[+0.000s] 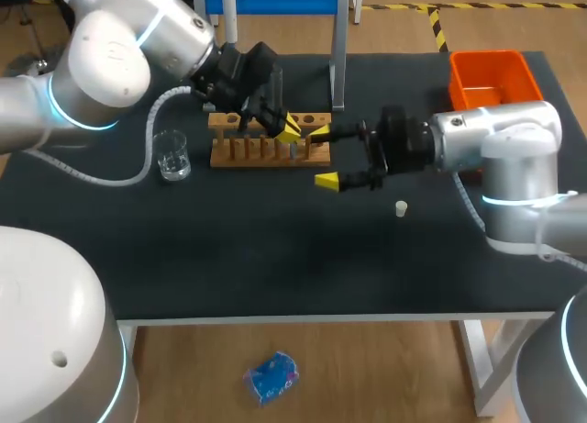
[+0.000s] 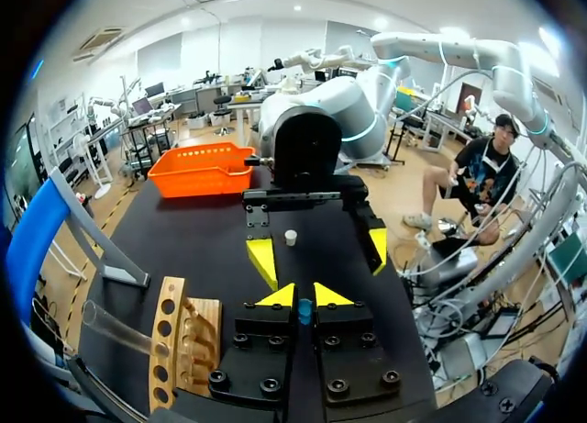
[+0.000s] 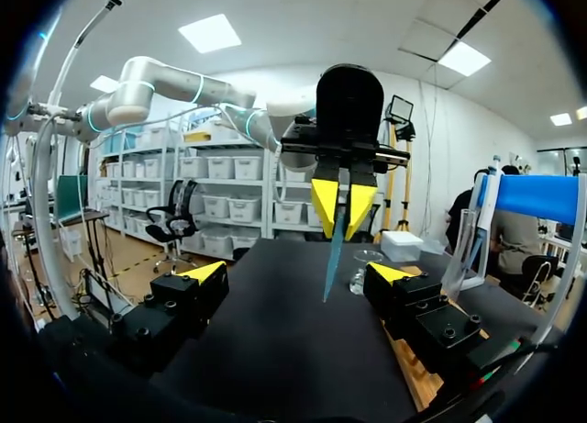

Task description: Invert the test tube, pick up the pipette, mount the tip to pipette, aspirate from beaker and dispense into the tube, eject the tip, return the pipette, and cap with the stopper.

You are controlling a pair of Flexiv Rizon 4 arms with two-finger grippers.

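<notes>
Two grippers meet over the rack [image 1: 248,153]. The left gripper [image 1: 290,127] is clamped on a slim blue tip [image 3: 334,253], which hangs point down from between its yellow fingers. The right gripper [image 1: 323,157] faces it with fingers spread wide and nothing between them.

By my reading the work stands at the tip stage, around mounting. No pipette shows clearly in either gripper, though, so this may equally be a handover. The next move calls for fine alignment. The tip is narrow and tapered and is held only at its broad end, so a sideways nudge could make it swivel or slip. The right fingers would have to close squarely on it without knocking the rack close by.

The tip looks like smooth translucent plastic, a long cone. The rack is pale bare wood, a slab with a row of round holes and pegs. The tube [image 2: 115,324] is a clear, plain cylinder leaning at the rack's end; whether it sits in a hole I cannot tell. The beaker [image 1: 171,155] is clear, squat and round, and stands on the table [image 1: 275,258] beside the rack on the left arm's side. The stopper [image 1: 401,208] is a small white plug, alone on the matte black top near the right arm. An orange bin [image 1: 486,97] of glossy plastic sits at the far corner.
</notes>
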